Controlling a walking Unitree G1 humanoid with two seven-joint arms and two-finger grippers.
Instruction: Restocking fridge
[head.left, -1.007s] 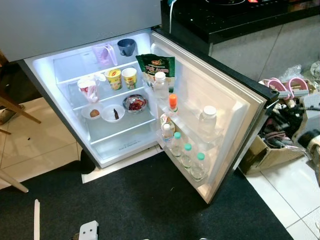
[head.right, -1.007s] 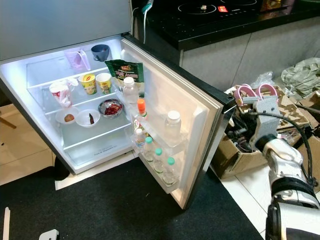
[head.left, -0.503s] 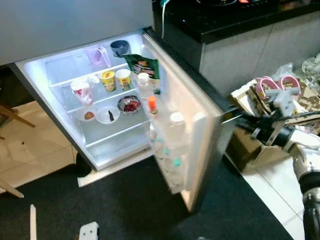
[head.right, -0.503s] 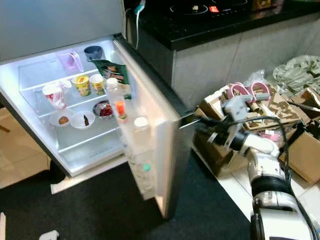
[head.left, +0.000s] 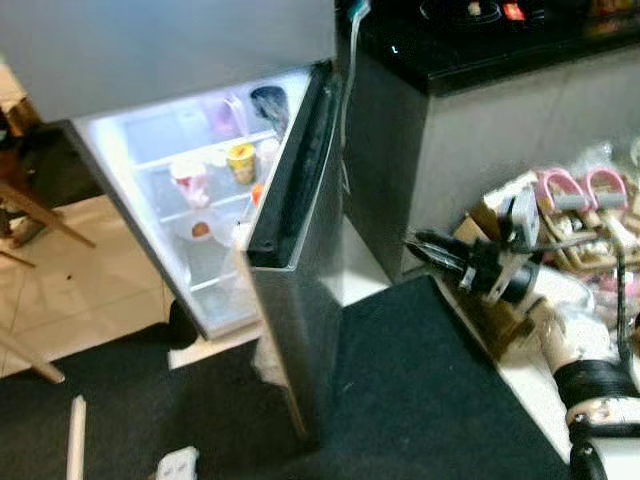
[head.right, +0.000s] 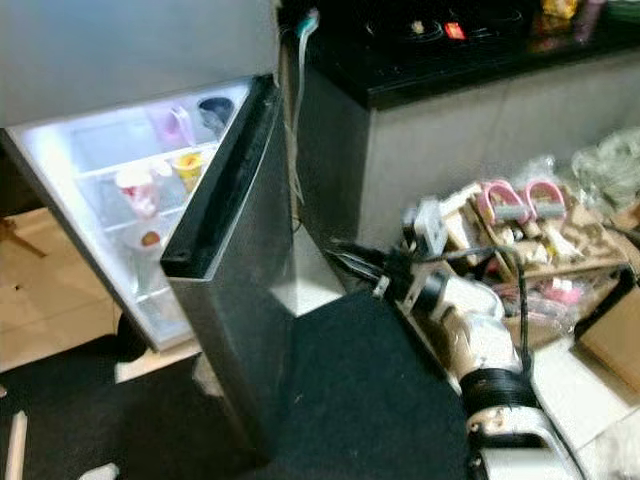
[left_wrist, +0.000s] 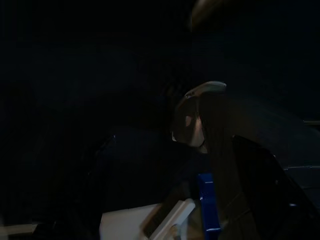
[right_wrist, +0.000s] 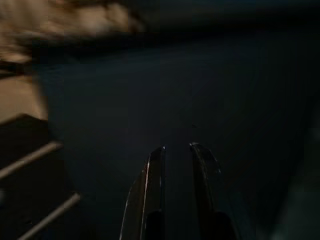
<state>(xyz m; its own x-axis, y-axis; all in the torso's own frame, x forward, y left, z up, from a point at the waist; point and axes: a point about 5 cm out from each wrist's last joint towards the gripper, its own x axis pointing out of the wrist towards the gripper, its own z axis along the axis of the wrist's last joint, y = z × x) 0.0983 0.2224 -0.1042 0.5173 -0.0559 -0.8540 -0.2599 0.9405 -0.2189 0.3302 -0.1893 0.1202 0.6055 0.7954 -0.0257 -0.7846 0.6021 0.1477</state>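
Fridge door (head.left: 300, 300) half-shut, dark mat (head.left: 420, 400), tile floor (head.left: 90, 290).

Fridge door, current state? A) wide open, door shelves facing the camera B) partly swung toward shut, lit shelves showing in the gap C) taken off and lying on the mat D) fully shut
B: the fridge door stands edge-on with its dark outer face toward the right gripper, and the lit shelves show through the gap beside it.

No readable text, labels, brands or numbers, fridge items and box contents too blurred
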